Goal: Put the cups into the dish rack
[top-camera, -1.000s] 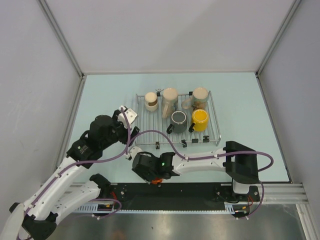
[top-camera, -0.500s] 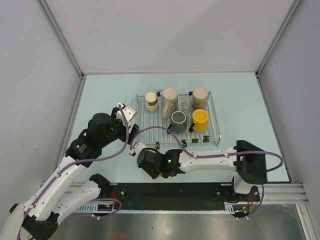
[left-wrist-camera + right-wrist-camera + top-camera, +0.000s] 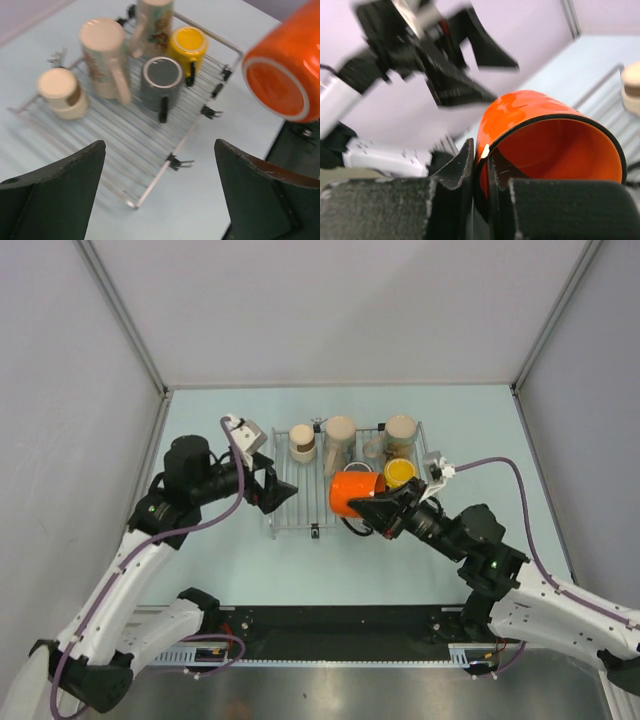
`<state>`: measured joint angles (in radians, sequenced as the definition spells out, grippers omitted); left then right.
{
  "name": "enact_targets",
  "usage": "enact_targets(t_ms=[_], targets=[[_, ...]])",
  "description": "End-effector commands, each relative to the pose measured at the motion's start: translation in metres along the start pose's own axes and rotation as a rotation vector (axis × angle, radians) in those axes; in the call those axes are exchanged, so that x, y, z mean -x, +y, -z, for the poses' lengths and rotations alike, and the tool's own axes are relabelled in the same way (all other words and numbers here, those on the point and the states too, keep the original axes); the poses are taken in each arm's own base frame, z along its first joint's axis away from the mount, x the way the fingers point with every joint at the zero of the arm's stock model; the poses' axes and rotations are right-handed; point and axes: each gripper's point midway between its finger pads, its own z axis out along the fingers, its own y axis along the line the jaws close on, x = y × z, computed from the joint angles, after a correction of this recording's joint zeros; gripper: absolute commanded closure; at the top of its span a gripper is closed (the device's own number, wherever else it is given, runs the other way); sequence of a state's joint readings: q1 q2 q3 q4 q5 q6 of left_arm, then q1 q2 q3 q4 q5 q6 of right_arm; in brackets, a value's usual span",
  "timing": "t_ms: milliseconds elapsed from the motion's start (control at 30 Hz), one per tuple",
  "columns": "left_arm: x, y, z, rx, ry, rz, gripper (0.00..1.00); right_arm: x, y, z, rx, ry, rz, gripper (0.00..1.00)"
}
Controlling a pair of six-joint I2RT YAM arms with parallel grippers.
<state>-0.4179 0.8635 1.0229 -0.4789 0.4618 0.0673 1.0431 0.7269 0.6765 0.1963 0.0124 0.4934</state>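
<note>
Aloft, orange mug point(image 3: 352, 494) hangs above rack's point(image 3: 300, 505) near bars.

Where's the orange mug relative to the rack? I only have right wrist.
Observer: From the top view, the orange mug hangs on its side over the near middle of the dish rack. The left wrist view shows it up off the bars.
Operator: Anything under it?
Observer: The grey mug stands about there, next to the yellow mug. In the top view the orange one hides it.
Operator: Left arm in the way?
Observer: The left gripper is at the rack's left edge with its fingers open and empty, apart from the orange mug.
</note>
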Motion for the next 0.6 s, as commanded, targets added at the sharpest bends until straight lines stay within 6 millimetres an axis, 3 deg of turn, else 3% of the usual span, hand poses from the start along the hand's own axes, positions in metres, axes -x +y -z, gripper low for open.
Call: enact_targets(t_ms=[0, 167, 200, 267, 567], targets=[[0.009, -0.036, -0.014, -0.254, -0.008, 0.088, 0.06, 0.072, 0.042, 0.013, 0.287, -0.325, -0.091, 1.0], [0.018, -0.065, -0.009, -0.433, -0.054, 0.136, 0.08, 0.101, 0.043, 0.034, 0.388, -0.538, -0.144, 1.0], [0.016, -0.07, -0.006, -0.451, -0.055, 0.168, 0.08, 0.096, 0.038, 0.03, 0.383, -0.536, -0.146, 1.0], [0.018, -0.079, -0.002, -0.512, -0.062, 0.186, 0.09, 0.105, 0.038, 0.035, 0.401, -0.591, -0.141, 1.0], [0.008, -0.089, -0.012, -0.614, 0.029, 0.391, 0.16, 0.122, 0.033, 0.015, 0.459, -0.653, -0.169, 1.0]])
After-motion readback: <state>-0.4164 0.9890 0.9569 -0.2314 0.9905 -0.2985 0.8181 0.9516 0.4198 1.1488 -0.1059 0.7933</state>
